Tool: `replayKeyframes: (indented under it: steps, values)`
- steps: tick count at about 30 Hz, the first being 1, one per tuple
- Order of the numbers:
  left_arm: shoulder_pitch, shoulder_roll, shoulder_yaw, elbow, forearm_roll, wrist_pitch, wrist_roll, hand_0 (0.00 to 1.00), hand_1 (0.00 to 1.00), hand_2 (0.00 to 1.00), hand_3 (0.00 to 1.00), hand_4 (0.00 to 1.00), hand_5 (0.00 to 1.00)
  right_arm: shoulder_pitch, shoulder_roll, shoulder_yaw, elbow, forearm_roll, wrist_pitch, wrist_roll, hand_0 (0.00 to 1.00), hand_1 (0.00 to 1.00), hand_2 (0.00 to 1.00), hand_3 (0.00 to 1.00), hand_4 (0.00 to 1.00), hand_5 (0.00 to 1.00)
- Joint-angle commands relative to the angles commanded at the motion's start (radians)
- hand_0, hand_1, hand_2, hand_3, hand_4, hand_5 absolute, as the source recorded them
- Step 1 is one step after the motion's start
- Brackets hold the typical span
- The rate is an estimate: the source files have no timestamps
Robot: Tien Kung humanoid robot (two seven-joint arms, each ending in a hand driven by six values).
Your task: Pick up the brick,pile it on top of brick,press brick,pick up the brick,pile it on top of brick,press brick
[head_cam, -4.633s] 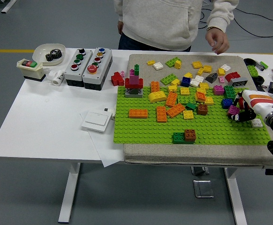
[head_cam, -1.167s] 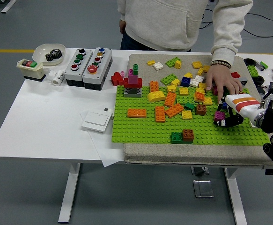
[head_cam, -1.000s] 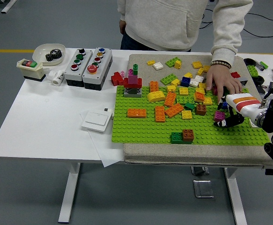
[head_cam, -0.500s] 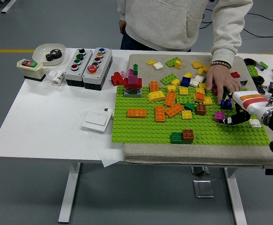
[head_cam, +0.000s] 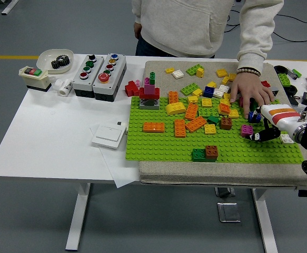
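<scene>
Pulled back toward the right edge over the last second: right robot hand (head_cam: 263, 135), black fingers curled together low over the green baseplate (head_cam: 164, 145), holding nothing that can be made out. Left behind just to its left: the magenta brick (head_cam: 246, 130), earlier tucked at the fingertips, now seated alone on the baseplate and touching the hand's lower fingertip. Read as a release or a lost grip rather than a finished stack, since nothing sits beneath that brick but the plate. Not yet piled, not yet pressed.

Brick small and nearly square, so no marked long axis; studs facing up, edges turned a little off the baseplate's rows.

Just beyond the robot hand, toward the far side: a person's hand (head_cam: 250, 95), flat among the loose bricks, fingertips beside a blue brick (head_cam: 255, 117). Further left of the robot hand, near the front edge: a green and brown pair (head_cam: 206, 153). No left robot hand in view. White tabletop (head_cam: 48, 137) far off to the left.
</scene>
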Motion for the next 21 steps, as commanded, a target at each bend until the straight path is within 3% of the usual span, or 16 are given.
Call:
replayKeyframes:
  steps: [21]
  values:
    - [-0.001, 0.001, -0.004, -0.001, 0.011, -0.002, 0.005, 0.725, 0.735, 0.769, 0.624, 0.741, 0.696, 0.0, 0.012, -0.018, -0.018, 0.018, -0.03, 0.005, 0.172, 0.116, 0.213, 0.517, 0.892, 0.539]
